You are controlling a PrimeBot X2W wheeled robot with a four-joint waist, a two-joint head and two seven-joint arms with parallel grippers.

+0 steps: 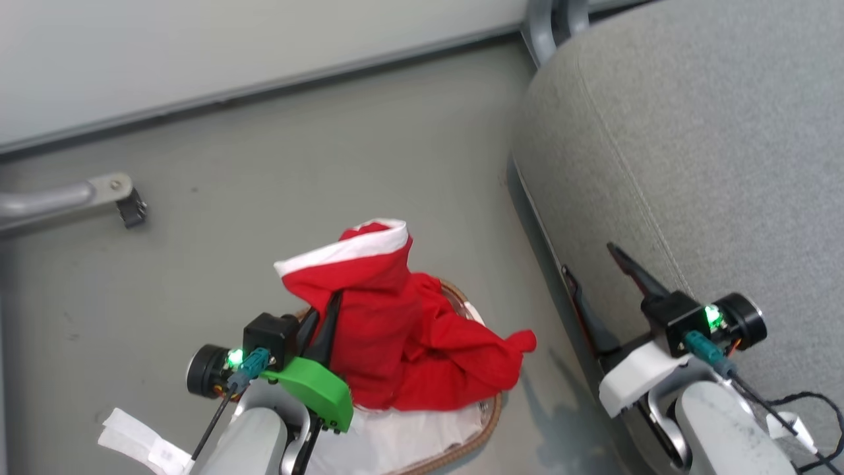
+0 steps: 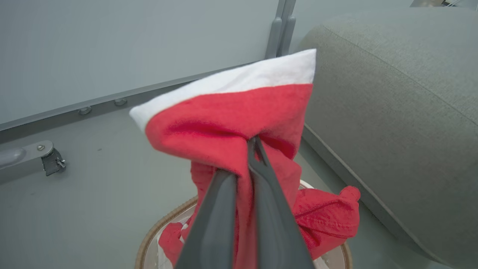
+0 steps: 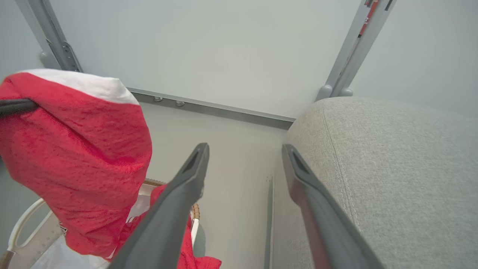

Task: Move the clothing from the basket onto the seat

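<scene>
The left hand [image 2: 254,144] is clamped on the red clothing [image 1: 382,316], holding its white-trimmed end up above the basket [image 1: 493,412] on the floor. The right hand [image 3: 245,153] hangs open beside the edge of the seat [image 1: 692,132].

On floor [image 1: 264,198], basket [image 1: 491,412] is set left of seat [image 1: 692,165]. Over basket, clothing [image 1: 409,343] is held by left gripper [image 1: 335,303], partly draped inside. Beside seat, right gripper [image 1: 588,258] is open.

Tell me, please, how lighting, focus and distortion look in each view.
Head view: soft, even light, faint shadow right of the basket. Left wrist view: the left gripper looks soft near the lens, the clothing sharp. Right wrist view: wide-angle splays the wall posts.
</scene>
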